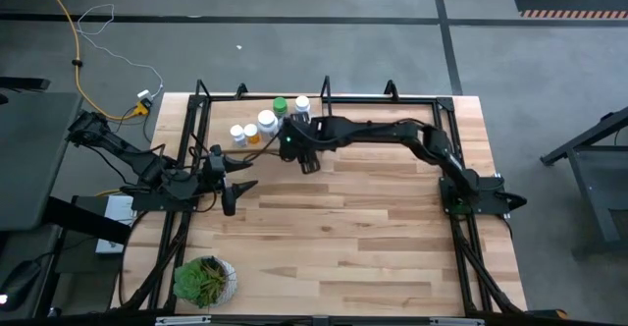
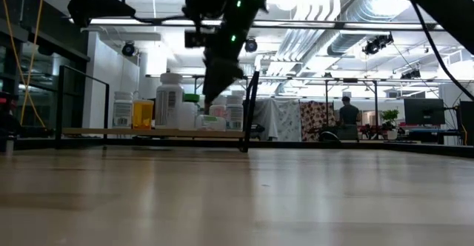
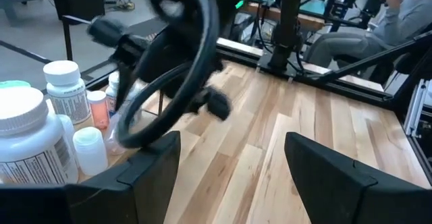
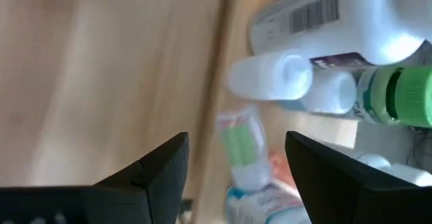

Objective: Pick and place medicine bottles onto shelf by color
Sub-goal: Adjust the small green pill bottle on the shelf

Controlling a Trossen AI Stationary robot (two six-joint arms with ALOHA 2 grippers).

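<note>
Risk is crowding: small white, green and orange medicine bottles (image 1: 265, 125) stand bunched on the low light-wood shelf (image 1: 221, 120), so the spread, empty right end effector (image 1: 310, 162) beside them could topple neighbours. Left end effector (image 1: 229, 200), also spread, waits nearby.

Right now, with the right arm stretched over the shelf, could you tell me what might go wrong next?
The right gripper, jaws open and empty, hangs close beside the medicine bottles packed tightly on the shelf; a small sideways drift could topple several at once. One small bottle seems to lie on its side in the right wrist view, so it may roll if nudged. The left gripper, open, waits near the shelf's front, so the arms could brush each other.
</note>
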